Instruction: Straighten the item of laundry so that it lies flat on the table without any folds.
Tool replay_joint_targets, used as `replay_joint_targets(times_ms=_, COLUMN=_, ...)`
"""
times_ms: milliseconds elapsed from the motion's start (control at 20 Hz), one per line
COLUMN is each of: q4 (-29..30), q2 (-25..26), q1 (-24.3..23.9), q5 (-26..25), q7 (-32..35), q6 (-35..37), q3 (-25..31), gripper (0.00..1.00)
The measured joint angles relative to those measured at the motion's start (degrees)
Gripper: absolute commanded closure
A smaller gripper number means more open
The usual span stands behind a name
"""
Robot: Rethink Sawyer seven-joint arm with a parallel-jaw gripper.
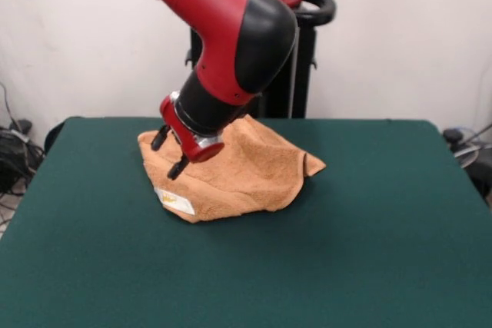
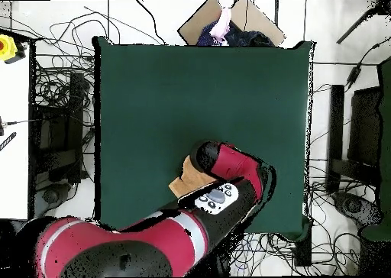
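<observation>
The orange-tan towel (image 1: 246,170) lies crumpled in a rumpled heap on the far middle of the green table (image 1: 346,251). Folds are raised across it, and its white label (image 1: 174,201) shows at the near left corner. My gripper (image 1: 169,154) hangs tilted over the towel's left edge. Its two dark fingers (image 1: 160,138) are spread apart and nothing shows between them. In the overhead view only a small piece of the towel (image 2: 185,182) shows on the table (image 2: 191,92). My arm hides the rest of it and the gripper.
The black pedestal (image 1: 307,59) stands behind the table's far edge. An open cardboard box (image 2: 229,23) with cloth in it sits beyond the table's opposite edge. Cables (image 2: 61,107) lie on the floor around the table. A yellow box with a red button (image 2: 9,46) rests on a side surface.
</observation>
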Motion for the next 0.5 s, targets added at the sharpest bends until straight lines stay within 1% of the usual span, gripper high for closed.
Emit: replay_joint_targets(times_ms=500, q4=-0.6, q2=3.1, q1=1.8, q5=3.0, q7=0.1, q6=0.9, q3=-4.0, gripper=0.00)
